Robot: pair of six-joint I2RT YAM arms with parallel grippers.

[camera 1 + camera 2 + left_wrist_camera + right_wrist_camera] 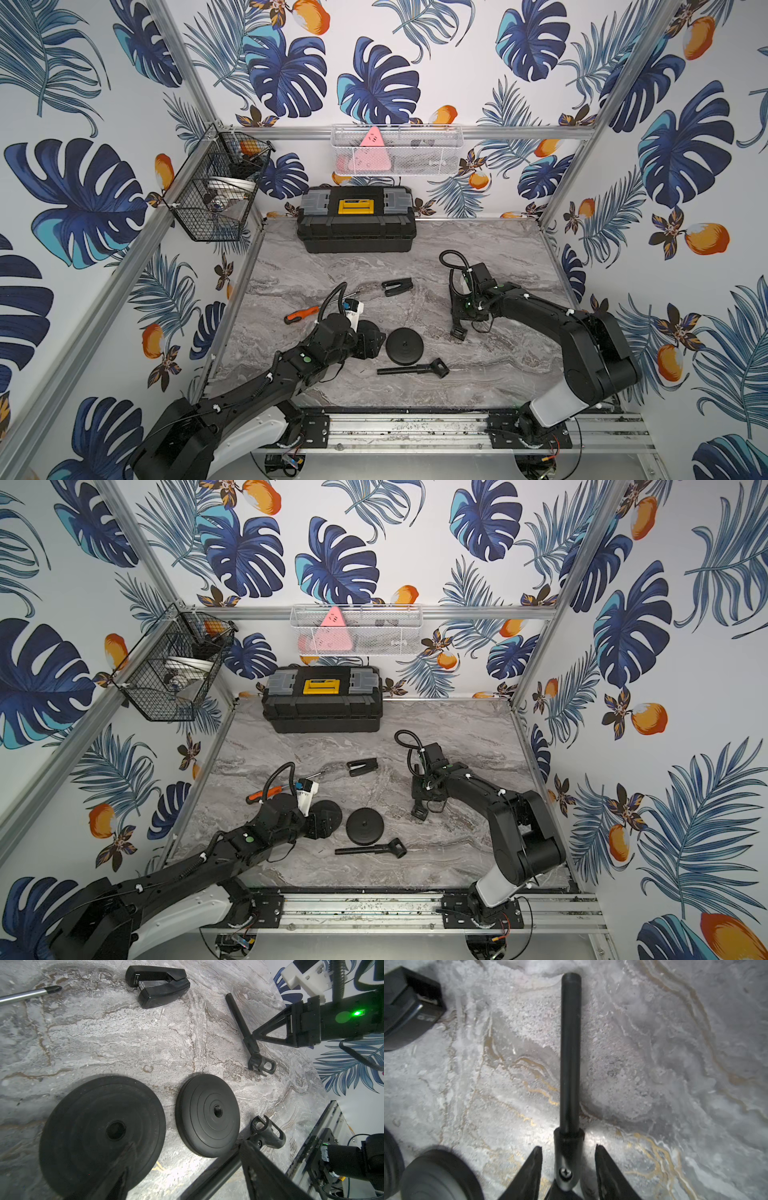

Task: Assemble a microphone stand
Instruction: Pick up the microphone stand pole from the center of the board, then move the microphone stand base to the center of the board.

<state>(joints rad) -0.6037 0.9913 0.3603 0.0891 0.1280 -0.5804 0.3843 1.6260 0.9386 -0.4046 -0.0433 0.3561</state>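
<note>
Our right pincer (568, 1147) stands part-open and holds nothing. Its two fingers (529, 1174) sit on either side of a pole's collar, with a gap showing on each side. This right-hand pole (570, 1053), black and slim, appears to lie flat on the grey marble worktop (498, 257), toward the right side. Its microphone clip (459, 333) points toward the front edge in both top views.

Our left pincer (182, 1157) is spread wide and empty, low over the left-centre of the worktop. In the left wrist view, one finger crosses in front of a black near base (101, 1132). We cannot tell whether it touches that base. The other finger crosses in front of the shaft of a front pole (411, 369).

A second base (405, 345), also round and black, lies just beside the near base with a narrow strip of worktop between them. Both lie flat with their centre holes showing. The front pole lies just in front of the second base, with its clip end to the right.

A black stapler (397, 286) lies behind the bases. An orange-handled screwdriver (301, 314) lies behind the left arm. A black toolbox (356, 220) with a yellow latch sits against the back wall.
</note>
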